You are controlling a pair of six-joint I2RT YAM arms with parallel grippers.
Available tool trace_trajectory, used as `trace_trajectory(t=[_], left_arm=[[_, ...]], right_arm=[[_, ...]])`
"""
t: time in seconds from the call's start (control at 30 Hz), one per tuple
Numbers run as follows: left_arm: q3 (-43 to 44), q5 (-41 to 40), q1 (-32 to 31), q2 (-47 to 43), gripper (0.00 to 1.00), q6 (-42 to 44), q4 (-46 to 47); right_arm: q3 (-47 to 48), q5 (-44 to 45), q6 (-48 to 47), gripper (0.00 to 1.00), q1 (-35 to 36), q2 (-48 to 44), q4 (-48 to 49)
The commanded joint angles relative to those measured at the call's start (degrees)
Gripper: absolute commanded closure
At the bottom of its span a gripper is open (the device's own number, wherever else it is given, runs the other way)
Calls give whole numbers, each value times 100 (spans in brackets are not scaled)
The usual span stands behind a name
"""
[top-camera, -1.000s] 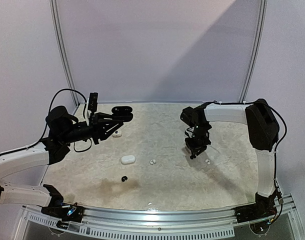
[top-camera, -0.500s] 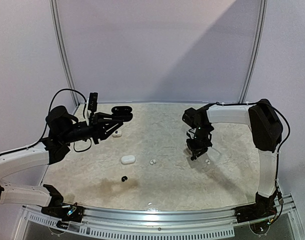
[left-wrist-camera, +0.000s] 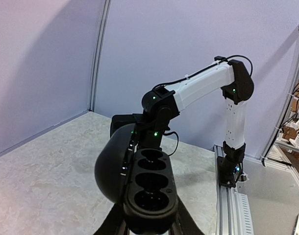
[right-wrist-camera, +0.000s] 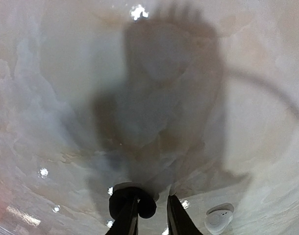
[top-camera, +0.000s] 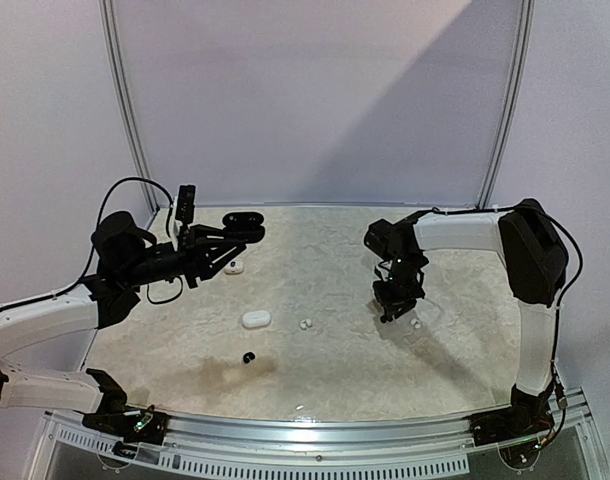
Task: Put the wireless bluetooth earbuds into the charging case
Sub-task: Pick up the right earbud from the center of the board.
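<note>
Right wrist: glossy black earbud (right-wrist-camera: 145,206) (small, rounded), white earbud (right-wrist-camera: 218,218) nearby.

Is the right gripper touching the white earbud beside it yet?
Apart. The right wrist view shows a strip of bare table between the right gripper and the white earbud, which lies off to one side of the fingers.
</note>
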Motion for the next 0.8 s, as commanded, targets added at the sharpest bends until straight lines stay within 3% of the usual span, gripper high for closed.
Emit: trace_trajectory(t=[0.0,0.4,0.63,0.77], left_arm=[[92,32,79,27,100,71,-10],[66,-104,78,6,100,171,12],[-21,-685,80,101,100,747,877],[-124,-733,71,282,100,1006,1562]], right_arm=[[-313,-455,191,80,327,162,-162],[3,185,179,97,350,-59,30],[1001,1414,-189,100,743,-724,326],[1493,2125,-752,100,1279,-1200,1291]])
